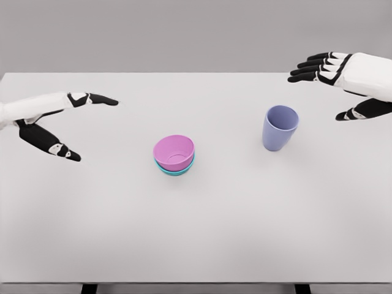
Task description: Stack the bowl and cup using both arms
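A pink bowl sits nested in a teal bowl near the middle of the white table. A lavender cup stands upright to the right of them. My left hand hovers at the left, well apart from the bowls, fingers spread and holding nothing. My right hand is at the upper right, beyond the cup and apart from it, fingers extended with the thumb held low, also holding nothing.
The table's far edge meets a plain grey wall. Two dark table legs show under the front edge.
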You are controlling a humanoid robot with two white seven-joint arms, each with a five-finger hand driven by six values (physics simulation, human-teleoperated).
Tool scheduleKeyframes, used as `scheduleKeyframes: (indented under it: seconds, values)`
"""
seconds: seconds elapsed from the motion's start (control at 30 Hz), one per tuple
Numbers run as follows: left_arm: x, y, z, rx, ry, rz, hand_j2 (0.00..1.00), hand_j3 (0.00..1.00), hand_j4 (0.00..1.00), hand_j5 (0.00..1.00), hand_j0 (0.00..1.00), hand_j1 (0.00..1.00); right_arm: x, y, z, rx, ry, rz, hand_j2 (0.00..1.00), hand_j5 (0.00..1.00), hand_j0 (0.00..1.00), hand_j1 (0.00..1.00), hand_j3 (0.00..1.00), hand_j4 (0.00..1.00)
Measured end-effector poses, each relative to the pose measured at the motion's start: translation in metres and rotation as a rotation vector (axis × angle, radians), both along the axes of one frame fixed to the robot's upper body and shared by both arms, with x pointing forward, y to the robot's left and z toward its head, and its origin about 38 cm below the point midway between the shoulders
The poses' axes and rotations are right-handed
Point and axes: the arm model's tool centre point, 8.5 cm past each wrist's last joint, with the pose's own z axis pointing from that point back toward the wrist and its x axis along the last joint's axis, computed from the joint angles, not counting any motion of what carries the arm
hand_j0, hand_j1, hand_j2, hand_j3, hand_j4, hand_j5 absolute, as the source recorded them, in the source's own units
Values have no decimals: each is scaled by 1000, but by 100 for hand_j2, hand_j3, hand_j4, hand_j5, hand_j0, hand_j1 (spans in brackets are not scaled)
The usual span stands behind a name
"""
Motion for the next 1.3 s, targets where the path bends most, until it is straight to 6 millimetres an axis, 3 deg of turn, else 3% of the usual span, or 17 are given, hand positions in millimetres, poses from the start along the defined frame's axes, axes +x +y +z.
scheduleKeyframes:
  seconds: [0.2, 0.33, 0.47, 0.57, 0.87, 1.3]
  values:
    - [3, 12, 2, -20, 11, 39, 100, 100, 100, 100, 100, 100, -5, 9, 9, -17, -44, 26, 100, 100, 100, 100, 100, 100]
    - [2, 13, -3, -24, 25, 44, 100, 100, 100, 100, 100, 100, 0, 17, 1, -123, -86, 15, 100, 100, 100, 100, 100, 100]
    - [3, 15, -3, -26, 24, 49, 100, 100, 100, 100, 100, 100, 8, 26, 8, -242, -155, 10, 100, 100, 100, 100, 100, 100]
    - [3, 15, -3, -26, 23, 51, 100, 100, 100, 100, 100, 100, 9, 35, -9, -291, -125, 34, 100, 100, 100, 100, 100, 100]
    - [4, 15, -4, -27, 23, 51, 100, 100, 100, 100, 100, 100, 17, 53, -34, -373, -74, 87, 100, 100, 100, 100, 100, 100]
    - [3, 15, -5, -28, 27, 52, 100, 100, 100, 100, 100, 100, 49, 50, -59, -386, -10, 33, 100, 100, 100, 100, 100, 100]
